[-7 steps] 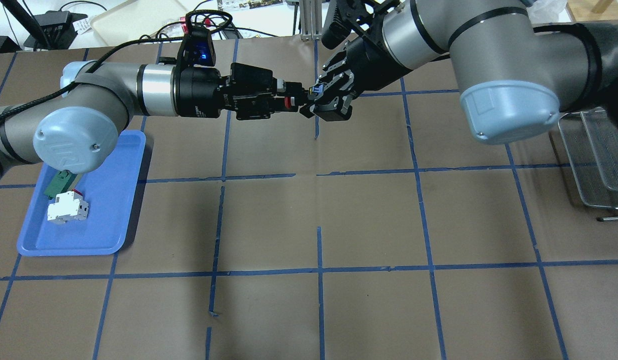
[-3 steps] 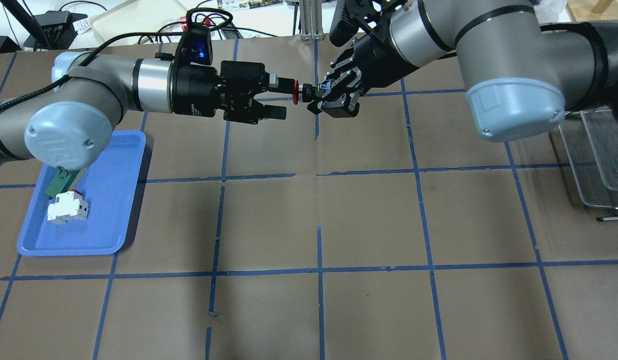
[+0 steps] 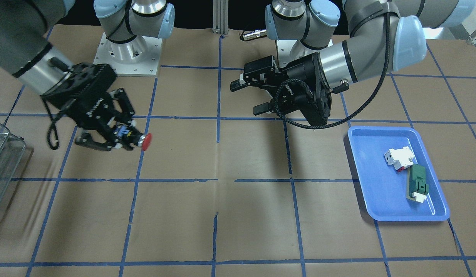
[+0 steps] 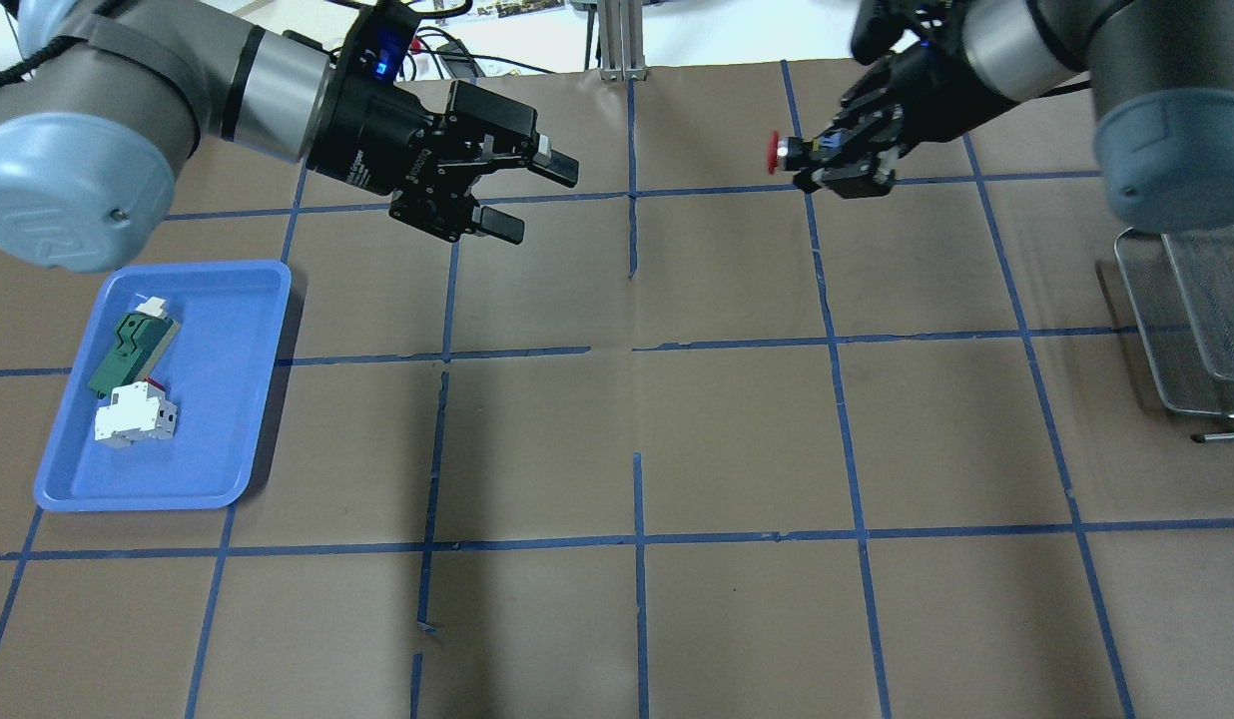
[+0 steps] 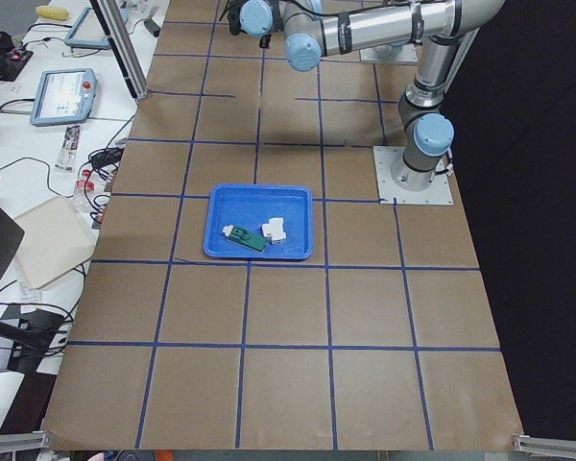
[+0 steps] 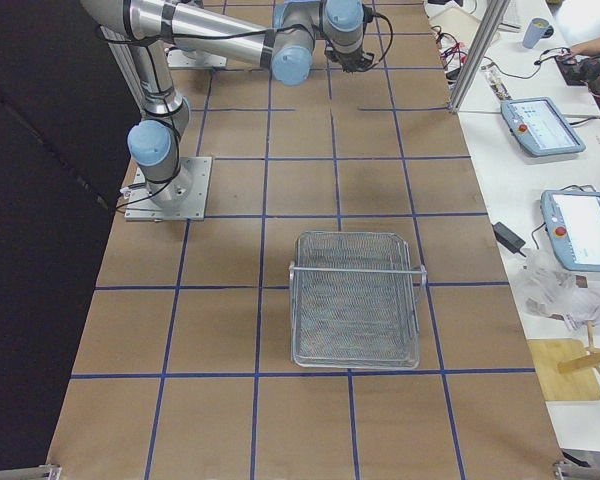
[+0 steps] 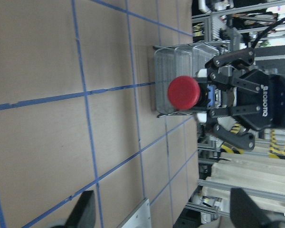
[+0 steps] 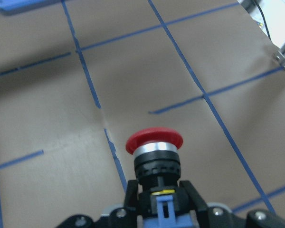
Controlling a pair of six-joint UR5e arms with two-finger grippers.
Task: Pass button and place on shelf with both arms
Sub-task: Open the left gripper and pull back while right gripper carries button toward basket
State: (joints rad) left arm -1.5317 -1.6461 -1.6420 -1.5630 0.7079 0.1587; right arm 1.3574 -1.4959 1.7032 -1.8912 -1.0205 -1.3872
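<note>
While our right gripper [image 4: 815,168] is clamping the button [image 4: 783,152] by its black barrel and blue contact block, we are holding it in the air above the table [image 4: 737,429], well apart from the blue tray [image 4: 218,399]. The button is lying sideways, with its red cap pointing back toward the tray's end of the table. In the right wrist view the cap [image 8: 154,141] is sticking out past the fingers, clear of the brown surface below.

Our left gripper [image 4: 530,197] is hanging nearer the tray, off its far corner and toward the table's middle. Its two fingers are standing wide apart and are gripping nothing.

We are seeing the shelf [image 4: 1191,320] at the table's end opposite the tray, so the button is sitting between the tray and the shelf, closer to the shelf. Inside the tray a green-and-white block [image 4: 128,350] and a white-and-red block [image 4: 135,416] are lying just beside each other.
</note>
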